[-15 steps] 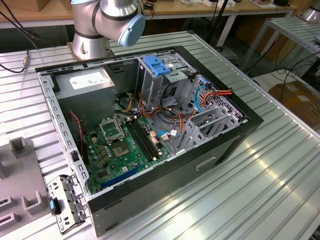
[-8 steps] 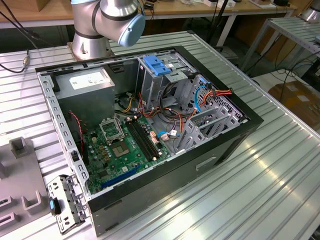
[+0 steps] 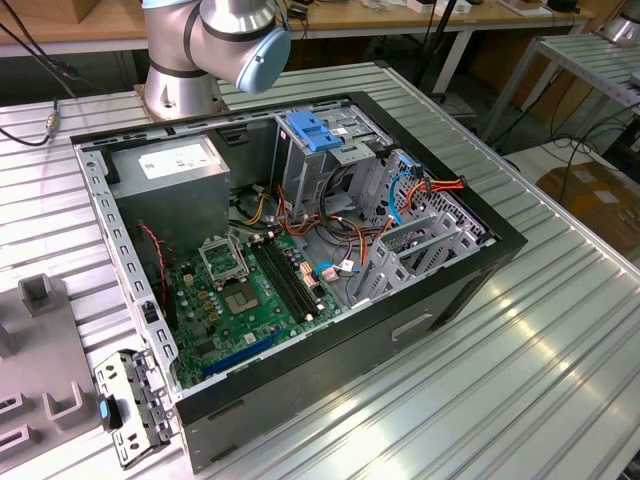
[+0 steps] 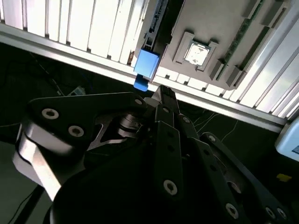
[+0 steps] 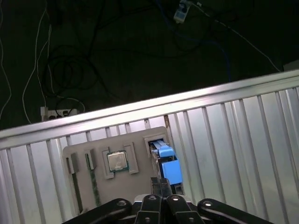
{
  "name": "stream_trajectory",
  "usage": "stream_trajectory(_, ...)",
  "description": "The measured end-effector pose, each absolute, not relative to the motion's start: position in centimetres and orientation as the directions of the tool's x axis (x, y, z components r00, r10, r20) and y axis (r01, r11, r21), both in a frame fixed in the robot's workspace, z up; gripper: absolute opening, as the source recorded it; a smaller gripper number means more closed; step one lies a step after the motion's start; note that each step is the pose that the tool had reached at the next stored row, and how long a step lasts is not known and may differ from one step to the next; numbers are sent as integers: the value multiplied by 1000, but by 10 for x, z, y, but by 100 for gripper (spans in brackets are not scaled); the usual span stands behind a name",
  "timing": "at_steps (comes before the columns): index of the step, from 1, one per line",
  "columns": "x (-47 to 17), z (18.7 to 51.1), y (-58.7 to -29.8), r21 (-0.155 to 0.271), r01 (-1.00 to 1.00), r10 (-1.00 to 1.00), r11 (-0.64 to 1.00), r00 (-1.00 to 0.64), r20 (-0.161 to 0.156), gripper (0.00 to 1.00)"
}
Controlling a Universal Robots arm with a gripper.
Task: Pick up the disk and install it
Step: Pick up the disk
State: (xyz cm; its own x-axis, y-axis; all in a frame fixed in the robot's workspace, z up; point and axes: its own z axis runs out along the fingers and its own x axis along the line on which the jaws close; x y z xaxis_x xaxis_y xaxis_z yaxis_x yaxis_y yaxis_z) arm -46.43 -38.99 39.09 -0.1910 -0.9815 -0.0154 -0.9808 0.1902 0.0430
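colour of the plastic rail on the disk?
Bright blue. The rail on the disk shows best in the first wrist view.

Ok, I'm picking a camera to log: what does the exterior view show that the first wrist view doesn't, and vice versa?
Exterior view: the open black computer case with its green motherboard. First wrist view: the black claw, shut, a square silver chip, and the silver-metal disk with blue rails. Both: the grey fixture plate, the ribbed metal table.
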Motion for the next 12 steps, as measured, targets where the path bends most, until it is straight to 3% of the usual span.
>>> stream_trajectory(12, -464, 390, -389, 41, -991, -992, 125, -126, -15, 11)
